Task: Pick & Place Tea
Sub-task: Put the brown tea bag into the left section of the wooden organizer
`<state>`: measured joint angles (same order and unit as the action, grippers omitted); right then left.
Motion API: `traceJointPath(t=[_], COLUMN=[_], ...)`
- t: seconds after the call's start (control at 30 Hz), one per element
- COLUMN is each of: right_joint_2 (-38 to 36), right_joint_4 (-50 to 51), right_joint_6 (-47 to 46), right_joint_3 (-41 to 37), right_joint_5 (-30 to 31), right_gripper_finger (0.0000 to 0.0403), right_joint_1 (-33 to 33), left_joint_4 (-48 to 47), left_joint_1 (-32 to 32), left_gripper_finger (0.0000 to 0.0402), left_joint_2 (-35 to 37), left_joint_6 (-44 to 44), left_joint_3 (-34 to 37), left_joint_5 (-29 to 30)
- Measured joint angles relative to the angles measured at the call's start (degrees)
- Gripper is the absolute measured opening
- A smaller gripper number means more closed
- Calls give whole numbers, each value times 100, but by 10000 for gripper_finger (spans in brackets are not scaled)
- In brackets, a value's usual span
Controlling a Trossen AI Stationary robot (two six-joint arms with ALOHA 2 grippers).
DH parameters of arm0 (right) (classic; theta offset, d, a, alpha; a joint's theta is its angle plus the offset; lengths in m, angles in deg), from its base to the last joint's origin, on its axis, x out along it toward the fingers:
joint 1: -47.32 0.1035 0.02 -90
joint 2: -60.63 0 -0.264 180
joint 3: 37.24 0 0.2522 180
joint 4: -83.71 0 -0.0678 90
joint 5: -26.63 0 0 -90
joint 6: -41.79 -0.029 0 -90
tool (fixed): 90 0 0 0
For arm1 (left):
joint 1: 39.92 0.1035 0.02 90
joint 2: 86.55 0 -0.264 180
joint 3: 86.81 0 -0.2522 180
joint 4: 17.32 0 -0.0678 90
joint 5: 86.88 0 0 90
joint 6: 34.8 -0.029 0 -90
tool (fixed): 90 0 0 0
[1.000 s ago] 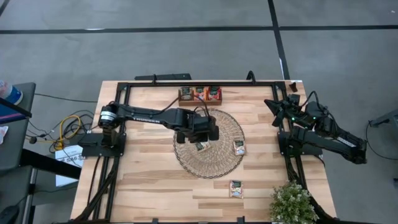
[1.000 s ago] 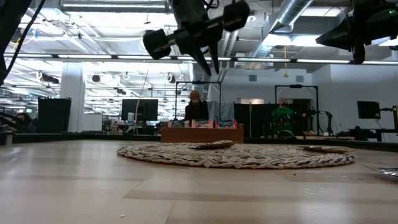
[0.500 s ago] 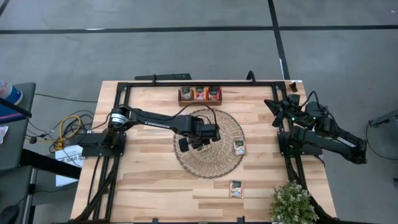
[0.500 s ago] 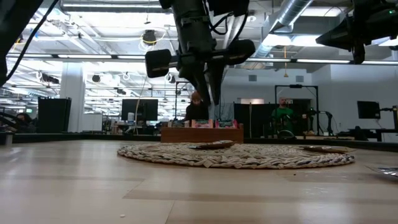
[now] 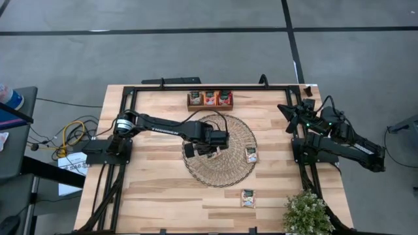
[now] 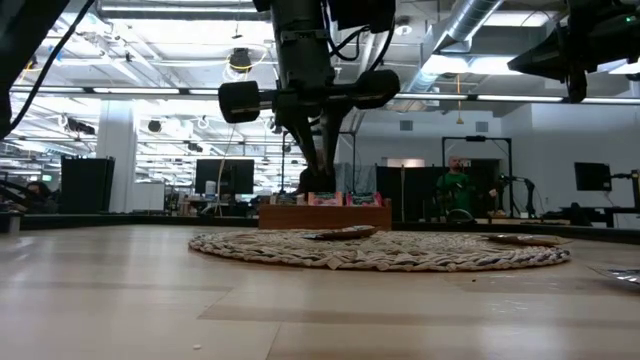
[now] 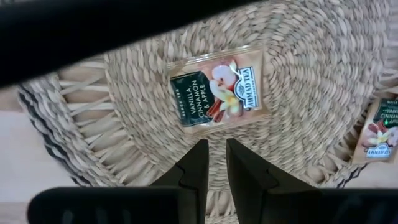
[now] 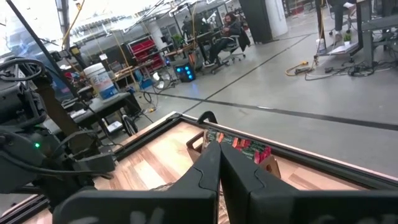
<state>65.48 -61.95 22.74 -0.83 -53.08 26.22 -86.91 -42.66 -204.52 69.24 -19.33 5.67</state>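
Woven round straw mat [image 5: 225, 160] is hosting the action: left gripper [image 7: 211, 165], narrowly parted and empty, has dropped over the pale square tea sachet [image 7: 217, 94], lining up a pick.

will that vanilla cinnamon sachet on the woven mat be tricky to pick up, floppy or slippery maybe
The sachet looks thin and flat, so probably light and bendy. Its glossy wrapper may slip. Lying flush on the ridged woven mat, its edges seem hard to pinch.

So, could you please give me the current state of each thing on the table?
Left hand: nearly closed, empty, above the woven mat.
Right hand: shut, empty, parked at the table's right edge.
Sachet on mat centre: flat, face up.
Sachet at mat's edge: flat.
Sachet on the table: flat.
Wooden tray: holds sachets.
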Motion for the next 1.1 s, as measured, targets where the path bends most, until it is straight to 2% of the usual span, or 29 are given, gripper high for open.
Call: traceJointPath(t=[0.27, 0.37, 0.57, 0.7, 1.1], right_joint_2=[0, 1, 0, 0, 0], right_joint_4=[2, 1, 2, 2, 2], right_joint_6=[0, 0, 0, 0, 2], right_joint_3=[0, 0, 0, 0, 0], right_joint_5=[2, 2, 2, 2, 4], right_gripper_finger=[0, 0, 0, 0, 0], right_joint_1=[-1, 0, -2, -1, -1], left_joint_4=[-27, -33, -4, 245, 33], left_joint_1=[0, 2, 7, 7, 33], left_gripper_finger=[59, 89, 173, 203, 216], left_joint_2=[0, 0, 0, 0, -35], left_joint_6=[-307, -307, -22, 208, 689], left_joint_3=[0, 0, 0, 0, 266], left_joint_5=[99, 120, 120, 120, 37])
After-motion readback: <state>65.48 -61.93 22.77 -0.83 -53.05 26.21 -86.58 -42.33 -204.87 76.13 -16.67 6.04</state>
